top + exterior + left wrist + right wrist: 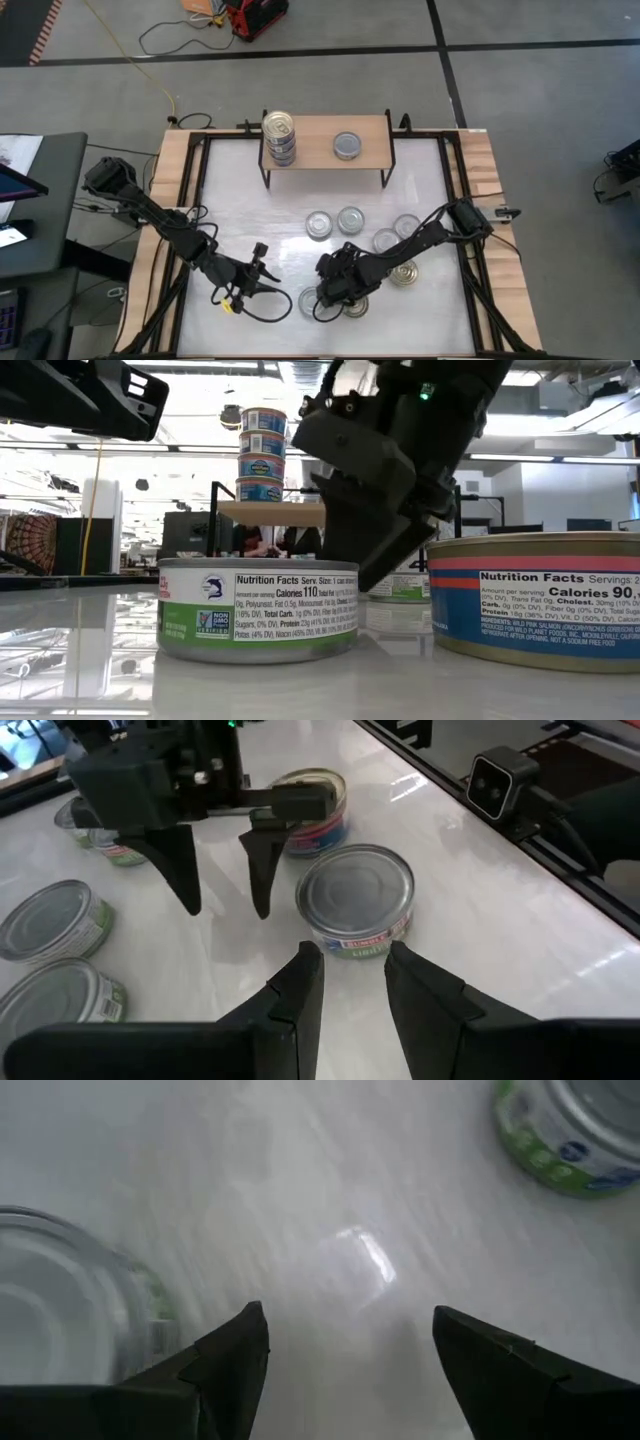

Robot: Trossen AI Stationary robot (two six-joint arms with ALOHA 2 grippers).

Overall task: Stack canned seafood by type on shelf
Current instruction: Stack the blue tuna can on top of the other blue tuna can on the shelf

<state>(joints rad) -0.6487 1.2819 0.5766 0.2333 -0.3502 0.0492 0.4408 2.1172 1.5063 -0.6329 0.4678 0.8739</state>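
Shelf (325,135) at upper centre of the high view, carrying a stack of tins (279,137) at its left end and a single silver-topped tin (347,146). Loose tins (350,219) scattered below. Right gripper (322,296) lower centre, wide open, empty, beside a silver-topped can (358,900). Left gripper (262,268) narrowly open, empty.

left gripper (352,982) open before silver-topped can (357,900)

Silver-topped, green-labelled can (357,900); pink-and-blue-banded can (535,600); light-wood shelf (325,140).
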